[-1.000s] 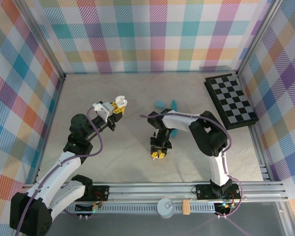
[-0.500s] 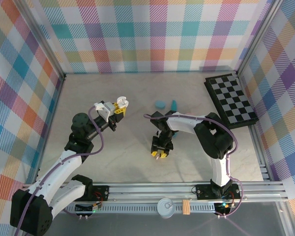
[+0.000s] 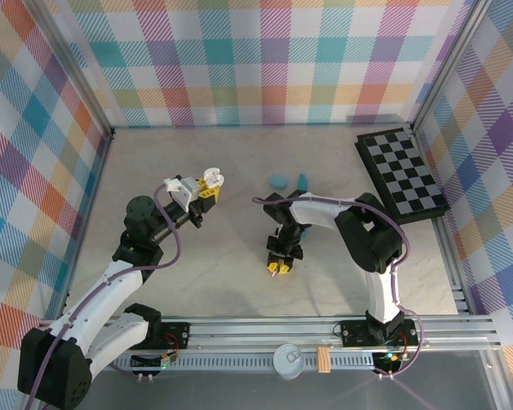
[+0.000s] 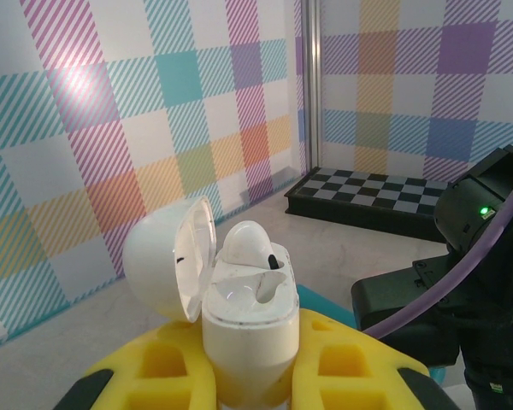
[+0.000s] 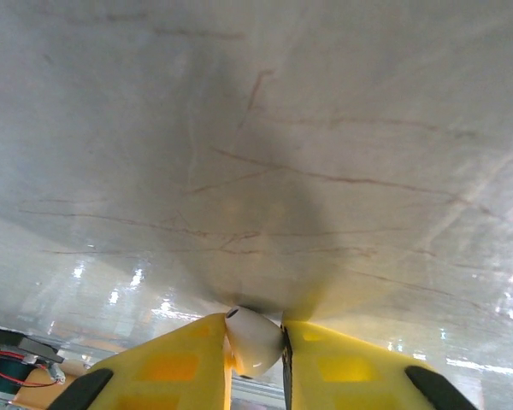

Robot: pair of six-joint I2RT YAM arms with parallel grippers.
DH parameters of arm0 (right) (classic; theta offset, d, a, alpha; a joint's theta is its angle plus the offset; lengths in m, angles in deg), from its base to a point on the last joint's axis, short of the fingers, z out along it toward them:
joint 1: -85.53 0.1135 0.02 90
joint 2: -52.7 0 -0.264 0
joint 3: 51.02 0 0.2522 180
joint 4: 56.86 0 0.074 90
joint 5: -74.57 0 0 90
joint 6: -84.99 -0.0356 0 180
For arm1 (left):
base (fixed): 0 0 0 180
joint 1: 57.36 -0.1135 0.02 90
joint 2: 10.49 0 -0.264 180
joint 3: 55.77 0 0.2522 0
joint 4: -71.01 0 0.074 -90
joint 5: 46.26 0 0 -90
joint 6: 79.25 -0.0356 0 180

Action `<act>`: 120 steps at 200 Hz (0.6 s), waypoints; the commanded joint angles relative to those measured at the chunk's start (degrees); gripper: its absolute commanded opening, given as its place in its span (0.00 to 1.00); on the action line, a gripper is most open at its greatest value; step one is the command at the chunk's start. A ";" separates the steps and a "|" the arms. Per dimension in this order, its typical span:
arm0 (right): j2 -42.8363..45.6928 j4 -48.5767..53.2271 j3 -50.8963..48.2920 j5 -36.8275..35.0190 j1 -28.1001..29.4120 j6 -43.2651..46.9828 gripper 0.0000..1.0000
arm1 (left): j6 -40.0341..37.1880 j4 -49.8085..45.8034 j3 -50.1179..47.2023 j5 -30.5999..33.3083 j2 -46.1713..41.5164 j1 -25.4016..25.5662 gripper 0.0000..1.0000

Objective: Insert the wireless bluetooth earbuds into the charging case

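Two white earbuds can be seen. The seated earbud [image 4: 246, 243] rests in the open white case [image 4: 248, 337], with its rounded head poking up out of the body. The lid [image 4: 167, 269] swings out toward 9 o'clock in the left wrist view. The left gripper [image 3: 209, 182] is clamped on the lower body of that case, a yellow finger [image 4: 167, 367] pressed against each side. It holds the case upright in the air. Seen from above, this gripper and the case sit at about 10 o'clock from the middle of the table [image 3: 205, 256].

The second earbud [image 5: 255, 342] is pinched between the yellow fingers of the right gripper [image 3: 280, 268], which are drawn tight onto it. That gripper points down at a slant at the table, at about 6 o'clock from the middle and well apart from the case. The right wrist view does not show whether the earbud touches the tabletop.

A light blue oval case [image 3: 278, 180] lies shut at 12 o'clock. A teal stick [image 3: 303, 180] lies just beside it on the 3 o'clock side, partly behind the right arm. A checkered board [image 3: 402, 173] rests at 2 o'clock against the right wall.
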 commanded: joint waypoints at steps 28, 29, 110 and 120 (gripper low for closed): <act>0.96 -3.33 0.20 -4.83 -0.37 1.40 0.19 | 0.27 2.54 -0.12 -2.14 0.09 -0.66 0.00; 1.04 -3.38 0.20 -4.90 -0.33 1.41 0.19 | 0.33 2.58 -0.11 -2.18 0.11 -0.66 0.00; 14.89 -4.68 0.37 -17.85 0.37 5.89 0.20 | 2.49 2.70 -0.11 -4.69 4.41 1.20 0.00; 16.46 -5.28 0.34 -18.90 0.42 6.46 0.20 | 2.56 2.56 -0.11 -4.61 5.04 1.74 0.00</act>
